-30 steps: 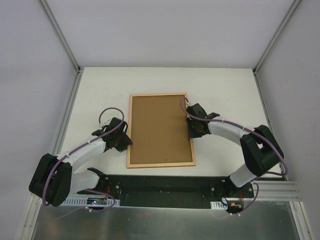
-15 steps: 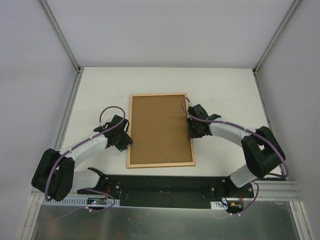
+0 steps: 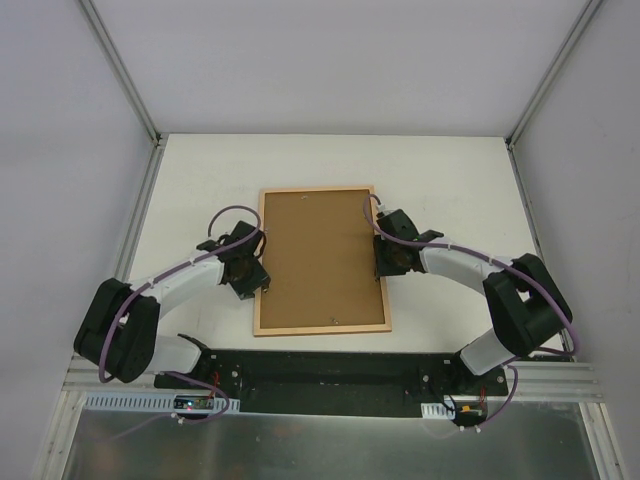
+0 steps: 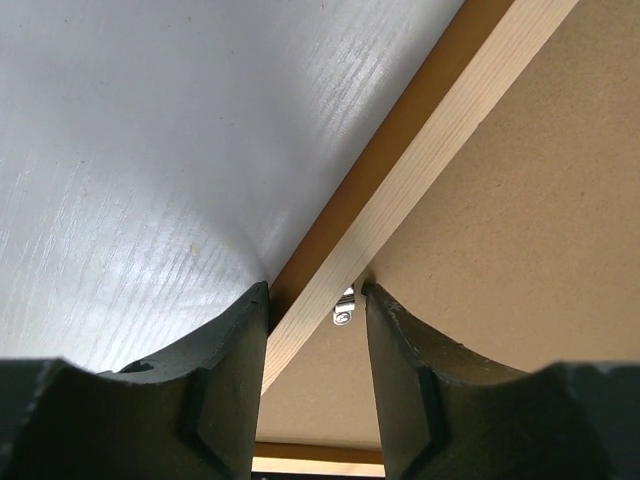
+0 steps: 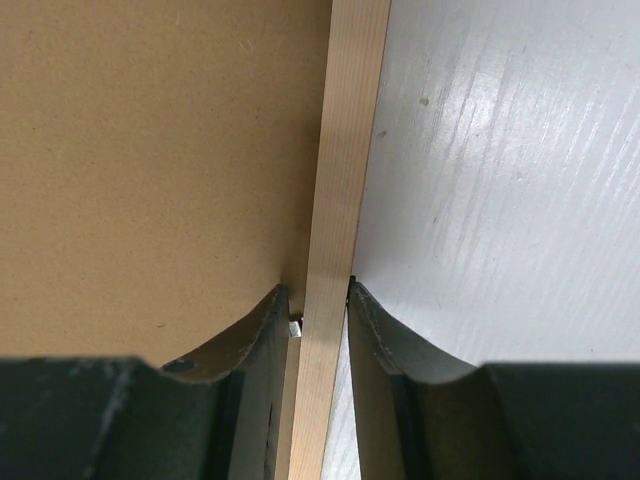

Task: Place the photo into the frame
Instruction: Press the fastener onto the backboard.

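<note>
The frame (image 3: 320, 327) lies face down on the table, pale wood rails up, with a brown backing board (image 3: 318, 258) filling it. My left gripper (image 3: 254, 277) stands over the left rail. In the left wrist view its jaws (image 4: 315, 290) are a little open astride that rail (image 4: 440, 130), next to a small metal tab (image 4: 343, 308). My right gripper (image 3: 384, 262) stands over the right rail. Its jaws (image 5: 318, 290) straddle the rail (image 5: 350, 120), slightly open, with a narrow gap on the board side. The photo is hidden.
White table (image 3: 200, 190) around the frame, with grey walls and aluminium posts on three sides. The black base bar (image 3: 330, 372) of the arms runs just in front of the frame's near rail.
My left gripper has shifted a little farther along the left rail and its elbow has swung inward. The right arm has hardly moved.
</note>
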`<state>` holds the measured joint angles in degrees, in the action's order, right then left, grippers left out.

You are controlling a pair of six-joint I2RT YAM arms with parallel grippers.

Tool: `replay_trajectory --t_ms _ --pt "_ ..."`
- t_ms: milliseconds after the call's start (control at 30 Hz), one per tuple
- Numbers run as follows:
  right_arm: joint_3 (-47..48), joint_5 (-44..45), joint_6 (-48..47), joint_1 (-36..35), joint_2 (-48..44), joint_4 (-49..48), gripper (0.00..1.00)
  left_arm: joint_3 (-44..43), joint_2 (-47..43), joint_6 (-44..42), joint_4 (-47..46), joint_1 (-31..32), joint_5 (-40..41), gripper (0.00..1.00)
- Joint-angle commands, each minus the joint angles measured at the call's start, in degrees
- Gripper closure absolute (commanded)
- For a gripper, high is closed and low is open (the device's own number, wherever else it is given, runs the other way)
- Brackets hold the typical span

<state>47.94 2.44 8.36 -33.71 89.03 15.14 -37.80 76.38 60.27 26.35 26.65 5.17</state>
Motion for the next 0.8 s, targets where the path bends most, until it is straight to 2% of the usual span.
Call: replay_trajectory --t_ms 0,133,233,267,567,767 --pt "-3.03 -1.82 0.60 -0.48 2.11 -2.74 0.68 1.94 5.62 -0.07 5.11 1.29 2.56 0.63" --pt "-3.82 -3.84 0.69 -0.12 1.06 -3.80 0.68 1.42 6.50 0.81 6.69 1.38 4.05 0.77" --pt "-4.52 -4.81 0.78 0.40 0.00 -4.85 0.64 -0.16 7.90 -0.06 8.10 1.47 5.29 0.98" --pt "-4.70 -5.07 0.78 0.49 -0.26 -5.11 0.63 -1.04 8.78 -0.50 8.54 1.38 5.29 1.00" --pt "-6.81 -7.27 1.22 1.90 -3.51 -7.13 0.44 -9.12 16.86 -1.73 13.55 3.23 6.69 1.00" --pt "-7.87 -8.59 1.48 2.95 -4.57 -8.10 0.41 -12.03 19.16 -4.28 16.80 3.23 6.88 1.00"
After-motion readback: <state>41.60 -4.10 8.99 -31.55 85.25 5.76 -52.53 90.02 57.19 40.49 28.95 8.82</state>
